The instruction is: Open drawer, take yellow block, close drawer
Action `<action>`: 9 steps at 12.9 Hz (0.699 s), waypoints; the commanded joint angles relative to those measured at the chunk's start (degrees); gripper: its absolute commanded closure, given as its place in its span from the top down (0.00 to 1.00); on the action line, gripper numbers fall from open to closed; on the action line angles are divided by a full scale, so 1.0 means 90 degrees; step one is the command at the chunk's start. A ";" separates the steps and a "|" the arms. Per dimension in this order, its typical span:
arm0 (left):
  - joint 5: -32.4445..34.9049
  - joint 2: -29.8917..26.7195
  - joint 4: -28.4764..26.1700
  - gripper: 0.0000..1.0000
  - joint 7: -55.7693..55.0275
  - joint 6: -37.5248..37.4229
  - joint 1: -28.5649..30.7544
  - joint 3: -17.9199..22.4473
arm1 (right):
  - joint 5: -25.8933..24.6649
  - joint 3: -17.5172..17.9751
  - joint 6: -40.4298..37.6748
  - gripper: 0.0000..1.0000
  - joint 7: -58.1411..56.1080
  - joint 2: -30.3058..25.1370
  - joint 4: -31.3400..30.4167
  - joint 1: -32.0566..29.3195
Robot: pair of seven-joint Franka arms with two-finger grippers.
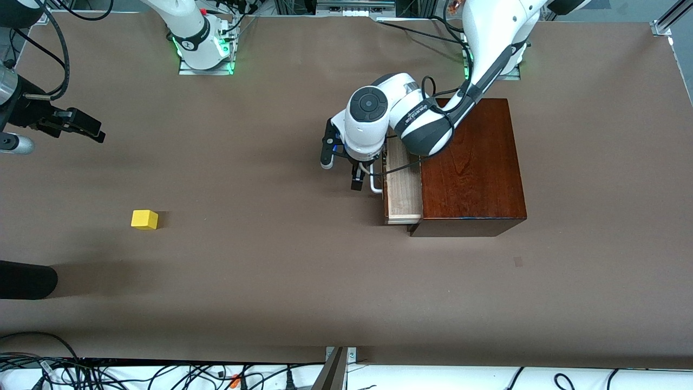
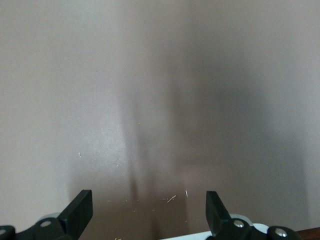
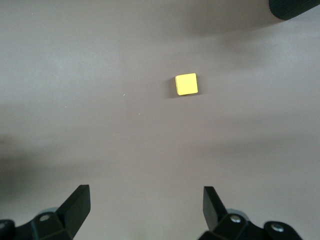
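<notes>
Drawer point(image 1: 403, 184): partly slid out of the box point(image 1: 472, 162), pale lining showing – likely a closing push is due, since the block is already out.
Handle point(image 1: 374, 183): white bar on the drawer's front.
Left gripper point(image 1: 360, 176): low, just in front of the handle, fingers point(image 2: 80, 207) spread wide, holding nothing.
Block point(image 1: 144, 219): on the bare table point(image 1: 270, 271), well apart from the box, toward the right arm's end.
Right gripper point(image 1: 81, 125): waits up over that end, fully open, empty – its wrist camera looks down on the block.
</notes>
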 commanded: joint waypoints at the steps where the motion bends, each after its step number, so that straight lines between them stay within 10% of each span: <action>1: 0.0014 0.0042 0.0028 1.00 0.0062 -0.0085 0.0010 0.0086 | -0.0113 0.0042 0.0017 1.00 0.0095 -0.0091 -0.0076 -0.0017; 5: 0.0219 -0.0065 0.0106 1.00 0.0062 -0.0895 0.0068 0.0135 | -0.0103 0.1759 0.0027 1.00 -0.0119 -0.0082 -0.0018 -0.1860; 9: 0.0219 -0.0124 0.0116 1.00 0.0062 -0.1257 0.0273 0.0164 | -0.0094 0.2024 0.0047 1.00 -0.0403 -0.0072 0.0002 -0.2165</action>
